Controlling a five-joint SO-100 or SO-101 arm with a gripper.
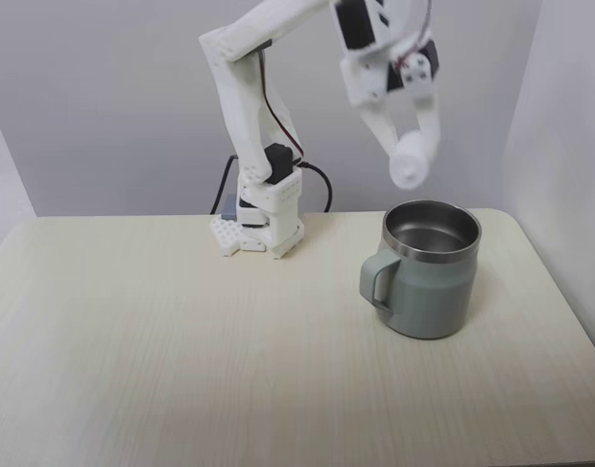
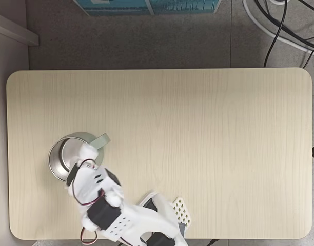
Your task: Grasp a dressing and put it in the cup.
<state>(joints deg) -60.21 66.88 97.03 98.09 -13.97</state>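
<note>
The dressing, a small white roll, hangs in the air between my gripper's fingers, above the back edge of the cup. My gripper is shut on the roll and points down. The cup is a squat grey-green mug with a steel rim, upright at the table's right in this fixed view, its handle turned to the left. In the top-down fixed view my gripper reaches over the lower right edge of the cup; I cannot make the roll out there.
The arm's white base is mounted at the table's far edge, left of the cup. The pale wooden table spreads wide to the right in the top-down view. Cables and a blue box lie on the floor beyond it.
</note>
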